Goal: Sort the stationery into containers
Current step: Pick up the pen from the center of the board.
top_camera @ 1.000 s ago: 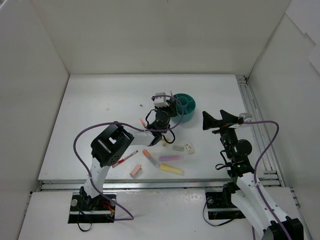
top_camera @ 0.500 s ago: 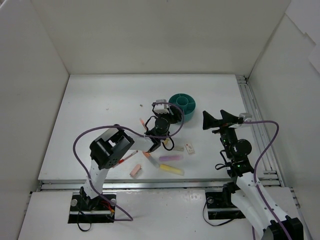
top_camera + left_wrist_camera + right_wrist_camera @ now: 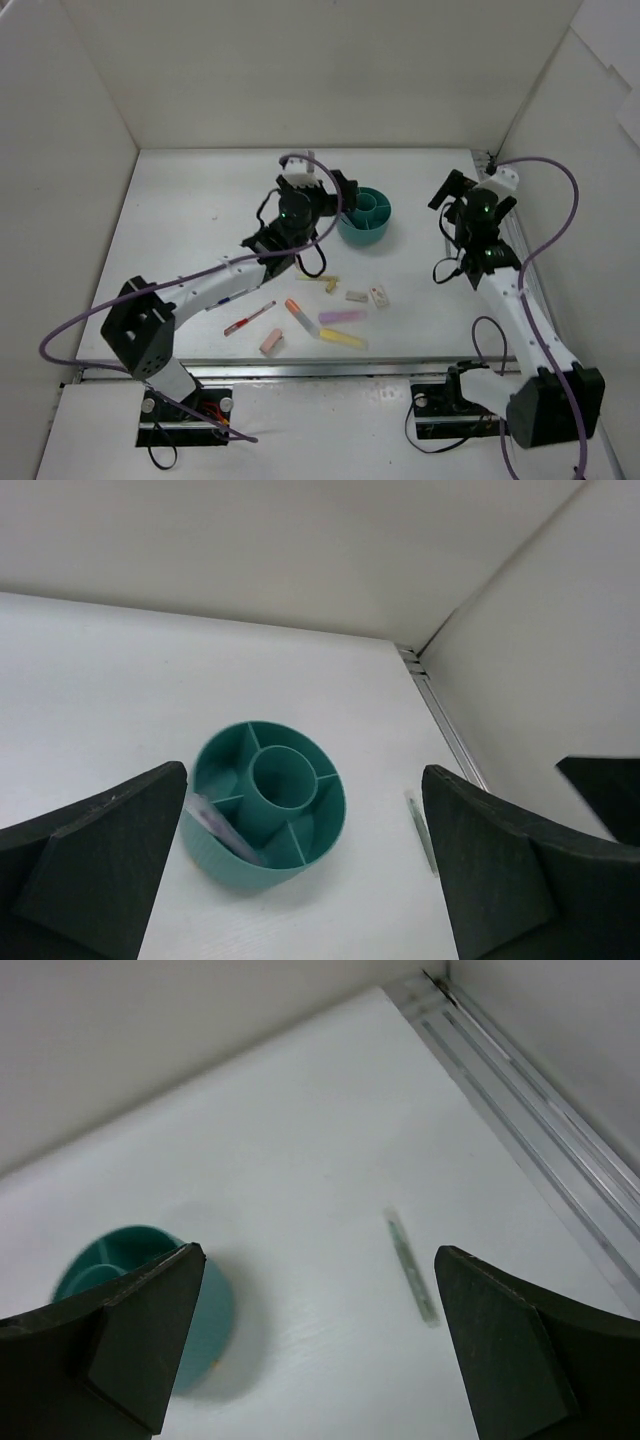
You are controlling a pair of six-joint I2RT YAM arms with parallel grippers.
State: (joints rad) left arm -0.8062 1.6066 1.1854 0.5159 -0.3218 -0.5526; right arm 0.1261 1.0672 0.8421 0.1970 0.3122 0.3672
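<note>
Both arms' jaws are spread and empty: left gripper just beside the teal cup at upper centre, right gripper above a thin pen right of it. Next, that pen is judged likeliest to be pinched, so a descent and a closing are called for.

The round teal cup stands upright on the worktop. It has a central tube, and radial dividers split the outer ring. A thin greyish item lies slanted in its left outer compartment. A thin grey-green pen lies flat to the cup's right, apart from it. The rest lie loosely grouped nearer the front edge: a small yellowish piece, a white eraser with a second white eraser just beside it, an orange highlighter, a purple highlighter, a yellow highlighter, a red pen and a pink eraser.
</note>
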